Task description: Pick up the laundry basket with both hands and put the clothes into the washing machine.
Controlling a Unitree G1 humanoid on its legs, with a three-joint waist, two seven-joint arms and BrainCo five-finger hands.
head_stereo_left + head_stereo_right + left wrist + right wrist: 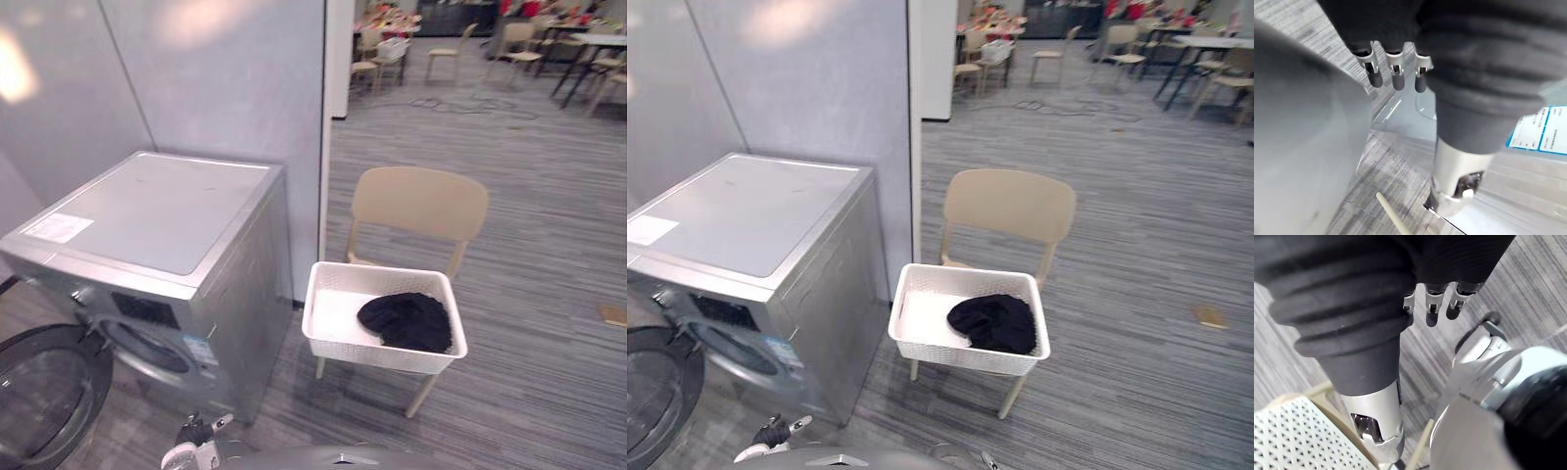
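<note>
Two empty hands, laundry basket (382,354) on chair (419,201)

The white laundry basket sits on a beige chair, black clothes (407,321) heaped at its right-hand side. It lies ahead of both hands, well apart. Left hand (1394,78) and right hand (1431,308) hang with fingers relaxed, gripping nothing. Beyond the left hand stands the washing machine (157,211), door (44,392) open.

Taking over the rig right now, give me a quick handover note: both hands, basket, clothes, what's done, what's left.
Left hand: open, empty, low by the washing machine.
Right hand: open, empty, low near the laundry basket.
The basket sits on the beige chair beside the machine, with a black garment inside. The machine's door is open.
Done: basket not yet gripped.
Left: grip it with both hands, lift, put the garment into the machine.
</note>
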